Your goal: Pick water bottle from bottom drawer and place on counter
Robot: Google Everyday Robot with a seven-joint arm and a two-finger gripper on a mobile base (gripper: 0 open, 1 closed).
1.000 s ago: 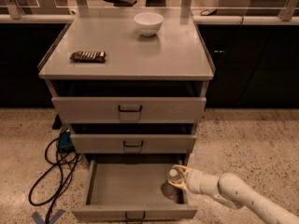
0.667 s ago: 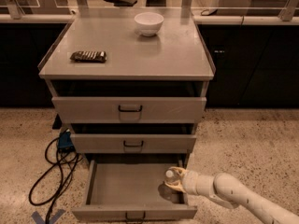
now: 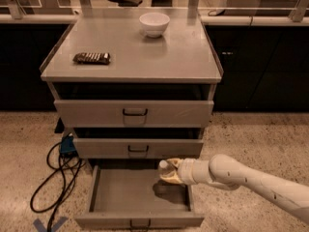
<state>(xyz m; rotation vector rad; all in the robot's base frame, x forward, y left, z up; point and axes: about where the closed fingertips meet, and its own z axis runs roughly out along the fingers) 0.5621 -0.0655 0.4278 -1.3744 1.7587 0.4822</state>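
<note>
At the near edge of the scene, the bottom drawer (image 3: 126,195) stands pulled out, its low front panel and small black handle closest. A shadow lies on the right of its flat tray. Above that shadow is the gripper (image 3: 170,172), on a pale arm (image 3: 251,180) that reaches in from the right. Its fingers are clamped on the water bottle (image 3: 163,166), which is off the tray over the drawer's far right part, its rounded end poking out to the left.

Just above and behind the bottle, the front of the middle drawer (image 3: 96,148) juts out a little. The top drawer (image 3: 87,113) juts out further above that, so both overhang the way up. On the floor to the left, black cables (image 3: 50,178) loop beside a blue box (image 3: 67,144), with a blue tape cross (image 3: 50,224) nearer.

Farther up lies the counter (image 3: 145,54). A dark packet (image 3: 91,58) lies on its left side and a white bowl (image 3: 154,23) sits at its far edge, right of centre. Beyond it runs a pale ledge (image 3: 34,19) with glass panes.
</note>
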